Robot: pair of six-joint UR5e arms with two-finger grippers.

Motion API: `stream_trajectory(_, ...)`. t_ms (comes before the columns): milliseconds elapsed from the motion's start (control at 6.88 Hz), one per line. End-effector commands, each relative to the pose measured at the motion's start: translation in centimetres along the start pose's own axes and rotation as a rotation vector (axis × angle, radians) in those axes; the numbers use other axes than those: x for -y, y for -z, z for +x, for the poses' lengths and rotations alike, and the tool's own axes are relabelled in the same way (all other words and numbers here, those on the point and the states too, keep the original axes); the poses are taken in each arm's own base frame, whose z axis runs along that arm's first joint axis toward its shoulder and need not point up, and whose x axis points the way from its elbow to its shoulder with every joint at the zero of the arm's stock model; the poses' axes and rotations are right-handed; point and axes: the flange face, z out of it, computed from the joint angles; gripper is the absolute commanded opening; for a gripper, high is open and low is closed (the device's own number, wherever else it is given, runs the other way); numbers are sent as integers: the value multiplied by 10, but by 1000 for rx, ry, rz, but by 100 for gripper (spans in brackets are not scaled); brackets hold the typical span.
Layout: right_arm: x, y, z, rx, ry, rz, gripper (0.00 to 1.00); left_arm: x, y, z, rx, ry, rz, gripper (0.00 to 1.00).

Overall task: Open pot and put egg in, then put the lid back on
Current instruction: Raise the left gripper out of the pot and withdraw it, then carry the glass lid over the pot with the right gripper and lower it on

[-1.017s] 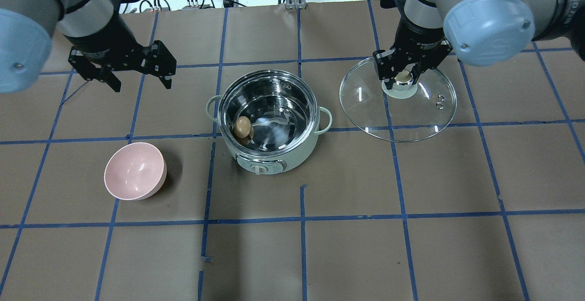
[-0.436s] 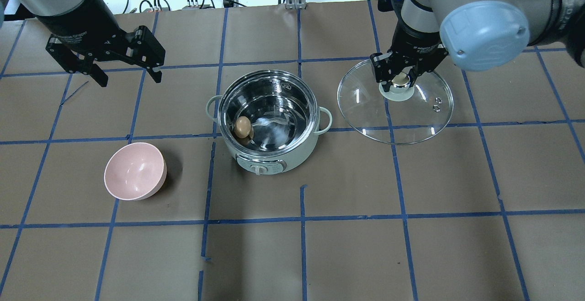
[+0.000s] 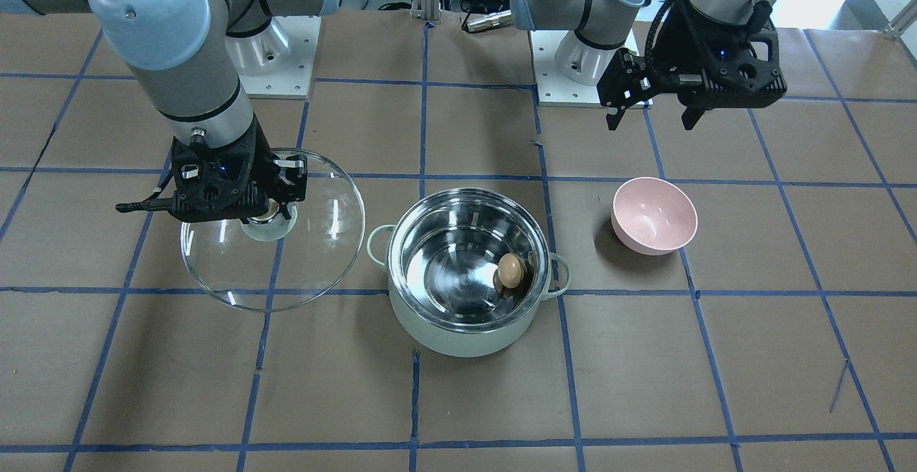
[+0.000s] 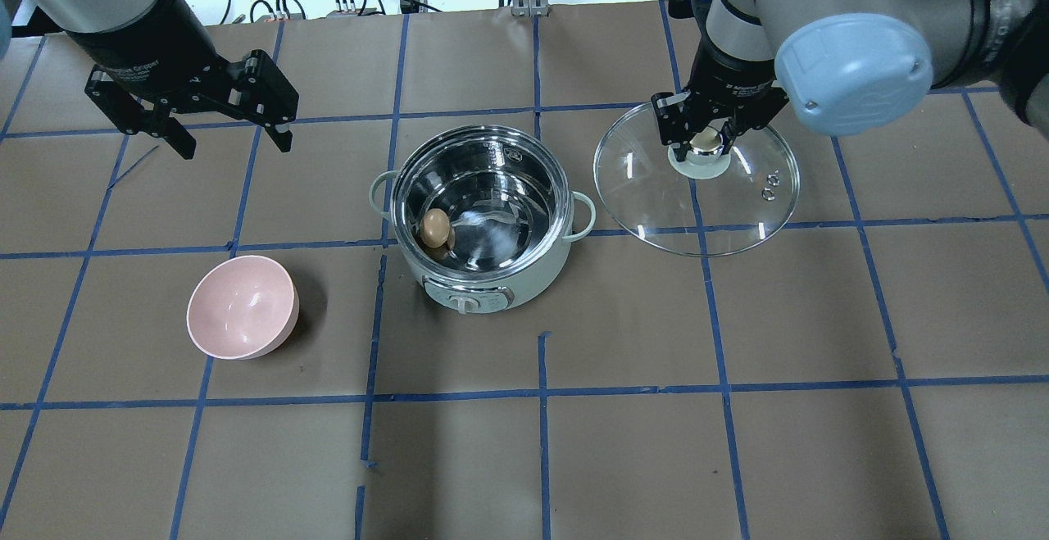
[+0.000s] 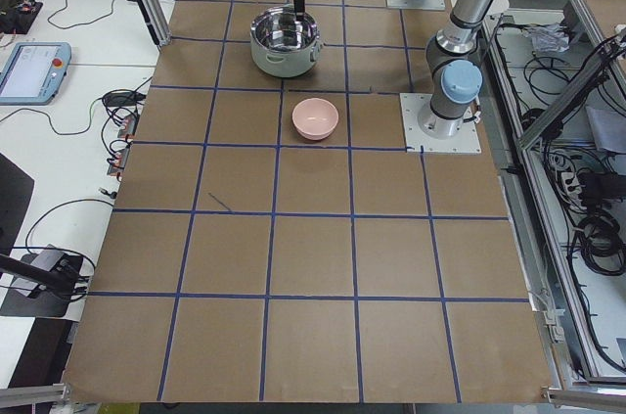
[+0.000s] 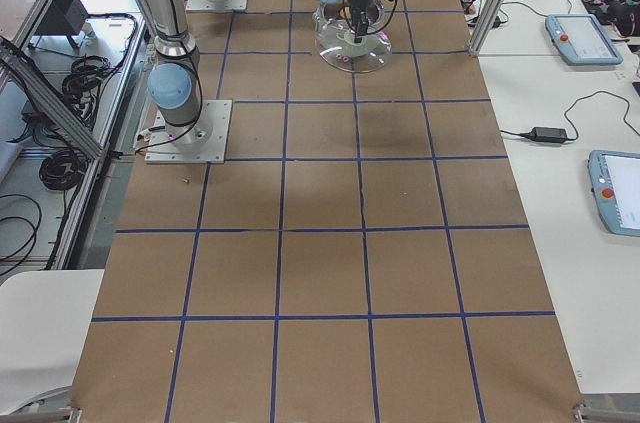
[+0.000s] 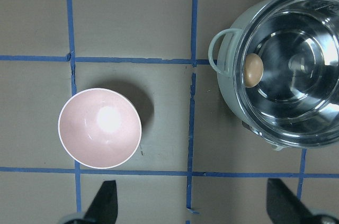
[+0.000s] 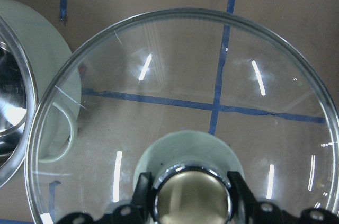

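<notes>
The mint-green pot (image 4: pixel 492 290) stands open at mid-table, also in the front view (image 3: pixel 458 336). The tan egg (image 4: pixel 436 226) lies inside it on its left side, and it also shows in the front view (image 3: pixel 510 270) and the left wrist view (image 7: pixel 253 70). My right gripper (image 4: pixel 705 142) is shut on the brass-capped knob of the glass lid (image 4: pixel 721 212). It holds the lid level just right of the pot. In the right wrist view the lid (image 8: pixel 185 75) overlaps the pot's handle. My left gripper (image 4: pixel 235 147) is open and empty, high over the far left.
A pink bowl (image 4: pixel 242 306) sits empty on the table, left and in front of the pot, below my left gripper (image 7: pixel 193 208). Blue tape lines grid the brown table. Cables lie along the far edge and the arm bases along the near edge.
My right gripper has moved the lid left toward the pot. My left gripper rose a little, then held still. The egg and pot have not moved.
</notes>
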Motion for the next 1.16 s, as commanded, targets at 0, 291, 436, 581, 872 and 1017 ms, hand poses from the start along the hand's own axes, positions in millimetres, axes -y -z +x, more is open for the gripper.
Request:
stream_trajectory(0,1,2,-2,0,-10,10,26,-2,4,-2,2,-77,3,100)
stream_trajectory(291,3,0,-10,0,-7,20,26,-1,16,-12,29,-171,35,100)
stream_trajectory(436,4,2,-10,0,-7,25,26,0,16,-16,59,-170,31,100)
stream_trajectory(581,5,6,-11,3,-7,42,26,3,15,-15,55,-149,47,100)
stream_trajectory(872,20,27,-35,49,-60,90,26,7,11,-13,58,-152,77,100)
stream_trajectory(1017,20,39,-52,41,-46,105,26,7,11,-13,58,-154,77,100)
